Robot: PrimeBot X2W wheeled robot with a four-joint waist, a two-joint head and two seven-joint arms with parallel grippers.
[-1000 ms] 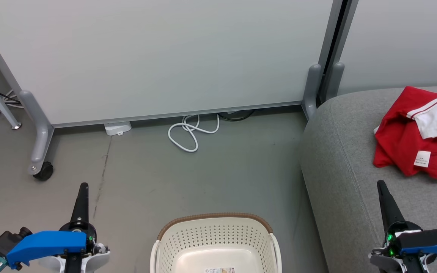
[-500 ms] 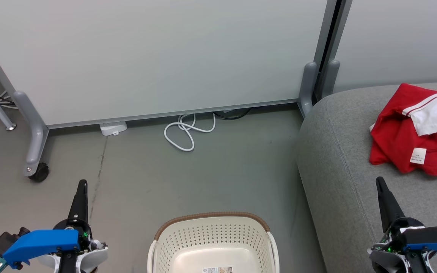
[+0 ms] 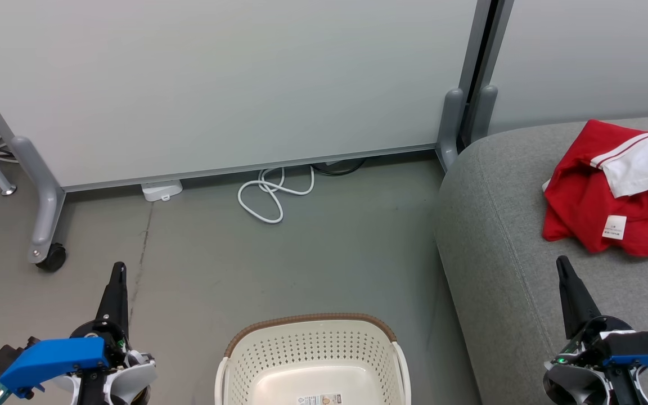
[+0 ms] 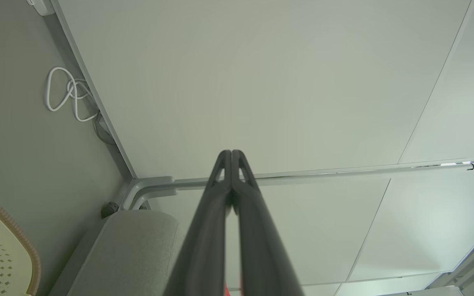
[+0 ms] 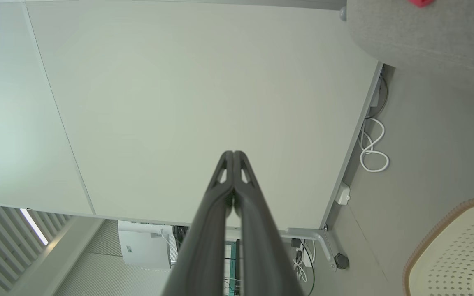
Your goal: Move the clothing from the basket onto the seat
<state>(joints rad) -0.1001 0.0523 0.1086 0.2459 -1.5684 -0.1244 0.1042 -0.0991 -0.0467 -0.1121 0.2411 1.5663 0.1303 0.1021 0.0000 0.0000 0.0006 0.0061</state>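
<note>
Grey floor (image 3: 313, 264) lies open between the basket (image 3: 307, 351), at the bottom middle of the head view, and the white partition panel (image 3: 217, 84) beyond it. Along the panel's foot lie a looped white cable (image 3: 270, 197) and a small white box (image 3: 161, 190). A grey leg with a black caster (image 3: 51, 259) stands at the left. The seat (image 3: 498, 242) rises just right of the basket, its rounded corner near the panel's right-hand legs, with a stitched seam running close to its left edge.

The left gripper (image 3: 117, 270) hangs over bare floor left of the basket, fingers pressed together to one point. The right gripper (image 3: 561, 264) hovers over the seat's near part, fingers likewise closed on themselves. In each wrist view the two tips meet.

The clothing (image 3: 594, 202) lies on the seat towards the right edge of the head view, apart from the right gripper's tip. It is a crumpled bright-red heap with a white sleeve, banded in red and white, draped over its top, and a small white tag low on its front. Whether it is one garment or two cannot be told. The basket shows a brown woven-look rim, perforated cream walls and a label on its pale bottom
</note>
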